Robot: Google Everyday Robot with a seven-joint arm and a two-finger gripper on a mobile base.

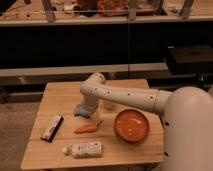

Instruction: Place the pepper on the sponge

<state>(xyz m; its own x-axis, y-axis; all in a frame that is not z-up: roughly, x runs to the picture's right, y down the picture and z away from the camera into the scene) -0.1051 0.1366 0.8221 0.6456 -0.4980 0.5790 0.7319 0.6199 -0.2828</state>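
**Gripper low over the table between sponge and pepper**

Camera view: A wooden table [60,97] stands in front of a dark counter front [65,45]. The robot's white body [187,130] fills the lower right corner, and its white arm [125,96] reaches leftward over the table top, bends at an elbow near the table's back edge, and drops straight down toward the wood.

The gripper [93,116] hangs at the end of that downward section, low over the table near its middle. It cannot be told whether it is open or closed, or whether it holds anything.

The sponge [81,110], a blue-grey pad, lies flat on the table just to the left of the gripper, and part of its right side is hidden behind the gripper. The pepper [85,129], slim and orange-red, lies on its side on the bare wood just in front of the gripper and the sponge. It is close to the sponge but apart from it, not on top of it.

A round orange bowl [131,125] sits to the right of the pepper, near the robot's body. A white bottle [85,149] lies on its side near the front edge of the table. A dark flat packet [52,127] lies at an angle on the left part of the table, well apart from the pepper.
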